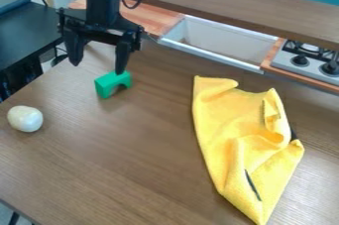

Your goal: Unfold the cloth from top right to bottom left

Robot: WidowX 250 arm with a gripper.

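Because the yellow cloth (222, 130) lay bunched at right, you presumably had the far-left gripper (98, 67) spread for grasping.

The cloth (228, 135) at right is bright yellow, with dark marks. The tabletop (132, 154) is brown with wood grain, the arch block (104, 84) at upper left plain green, the rounded object (25, 119) at left creamy white.

Stretching out as a brown, wood-grained table (139, 159). Carrying a rumpled yellow cloth (228, 130) on the right, bunched into folds. Also bearing a green arch-shaped block (104, 84) and, nearer the left edge, a whitish egg-shaped object (25, 119).
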